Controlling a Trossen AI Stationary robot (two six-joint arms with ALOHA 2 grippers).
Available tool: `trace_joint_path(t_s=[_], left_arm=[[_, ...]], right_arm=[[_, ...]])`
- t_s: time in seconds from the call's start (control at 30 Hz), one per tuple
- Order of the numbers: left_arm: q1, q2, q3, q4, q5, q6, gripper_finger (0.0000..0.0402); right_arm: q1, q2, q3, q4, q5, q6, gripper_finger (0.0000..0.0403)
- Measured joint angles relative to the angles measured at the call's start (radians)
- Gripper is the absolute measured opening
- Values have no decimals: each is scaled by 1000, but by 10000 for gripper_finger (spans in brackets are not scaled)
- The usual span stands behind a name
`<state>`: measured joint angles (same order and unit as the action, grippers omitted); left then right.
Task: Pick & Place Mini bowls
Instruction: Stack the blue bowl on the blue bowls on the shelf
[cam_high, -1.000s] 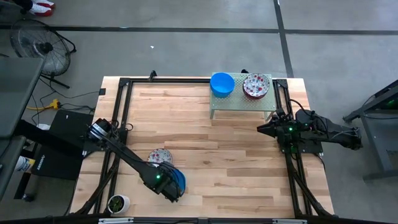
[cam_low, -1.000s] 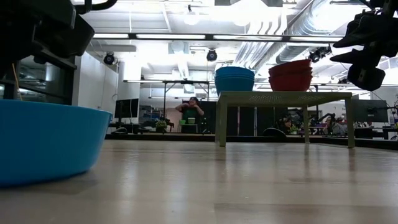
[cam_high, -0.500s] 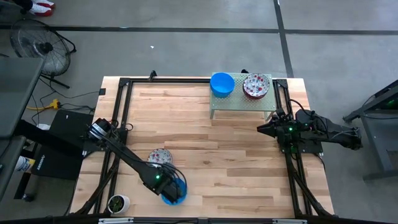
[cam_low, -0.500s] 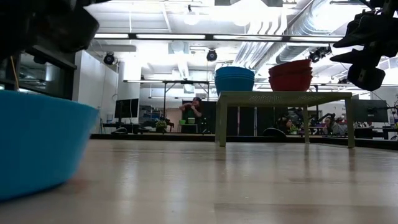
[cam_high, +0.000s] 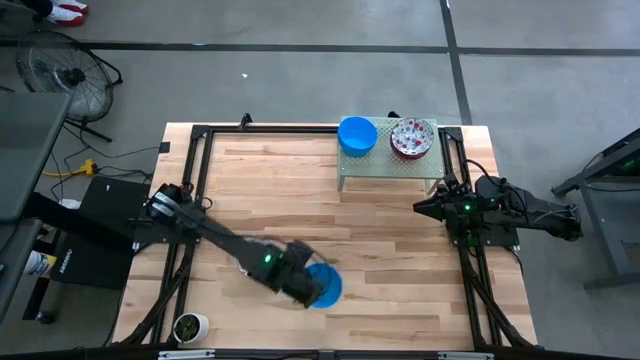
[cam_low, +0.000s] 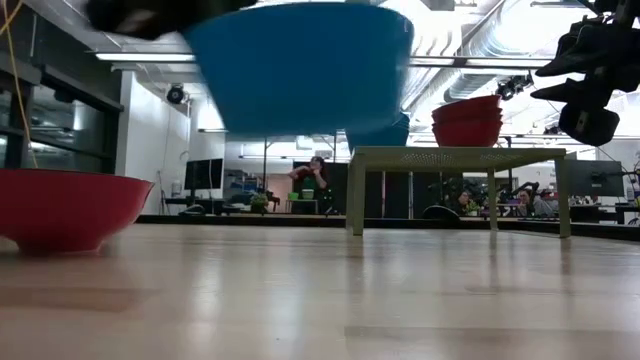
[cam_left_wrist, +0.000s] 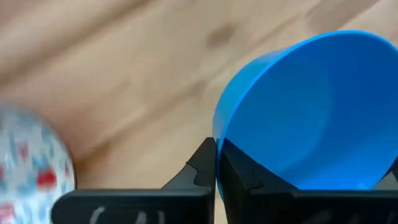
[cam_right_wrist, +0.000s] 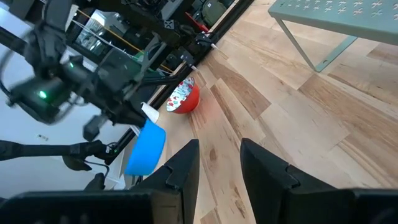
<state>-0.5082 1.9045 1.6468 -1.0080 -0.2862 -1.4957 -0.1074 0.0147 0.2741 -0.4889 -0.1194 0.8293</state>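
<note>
- Left tool: fingers pinched on the rim of a plain bright blue round mini bowl, carried clear above the wooden tabletop, presumably for transfer.
- Right tool: parted, empty, waiting well apart.

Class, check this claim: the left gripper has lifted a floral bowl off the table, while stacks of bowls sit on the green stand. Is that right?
Not quite. The left gripper holds a blue bowl, as the left wrist view shows; the floral bowl sits on the table. Stacks do sit on the green stand.
</note>
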Motion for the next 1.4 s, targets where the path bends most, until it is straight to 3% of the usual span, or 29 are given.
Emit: trace_joint_path(t_s=[0.37, 0.83, 1.07, 1.4], left_arm=[[291, 0, 252, -104, -38, 433, 0], [694, 0, 476, -66, -2, 966, 0], [844, 0, 487, 23, 122, 1124, 0], [951, 0, 487, 160, 194, 1178, 0]], right_arm=[[0, 0, 0, 0, 0, 0, 105], [0, 0, 0, 0, 0, 0, 105], [0, 0, 0, 0, 0, 0, 105], [0, 0, 0, 0, 0, 0, 105]])
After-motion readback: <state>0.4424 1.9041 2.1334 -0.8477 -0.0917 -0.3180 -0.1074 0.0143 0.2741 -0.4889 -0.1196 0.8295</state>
